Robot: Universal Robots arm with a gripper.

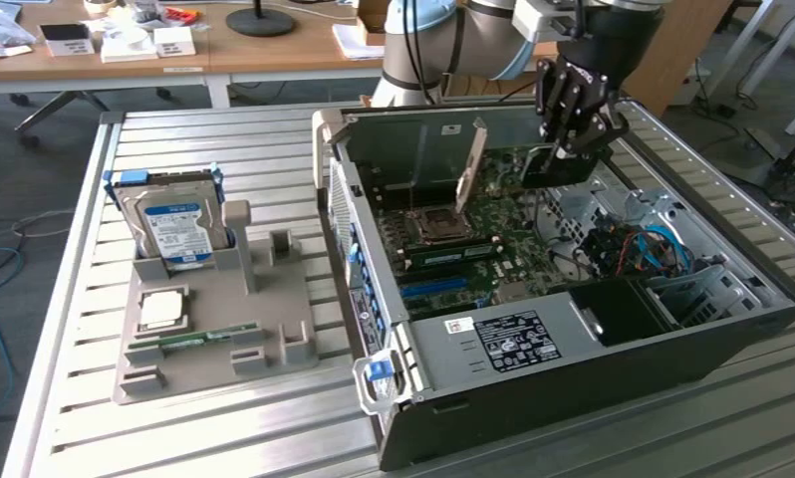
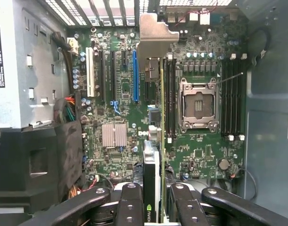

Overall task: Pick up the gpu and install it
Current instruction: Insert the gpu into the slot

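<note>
Table (image 1: 238, 428): carrying open case (image 1: 597, 393) at 3 o'clock
Gripper (image 1: 571, 149): clamping gpu (image 2: 152, 181) edge-on
Handling: likely stiff, light, fragile; gripping edges

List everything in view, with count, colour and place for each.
gpu: one, dark with a silvery bracket, edge-on above the motherboard
computer case: one, black, open, on the table
motherboard: one, green, inside the computer case
CPU socket: one, silvery, on the motherboard
hard drive: one, silver with a blue-white label, upright in the holder
holder: one, grey, on the table at the exterior view's left of the computer case
memory stick: one, green, lying in the holder
table: one, silvery slatted metal, under the computer case and holder
robot arm: one, pale grey, behind the computer case
end effector: one, black, closed on the gpu
</note>
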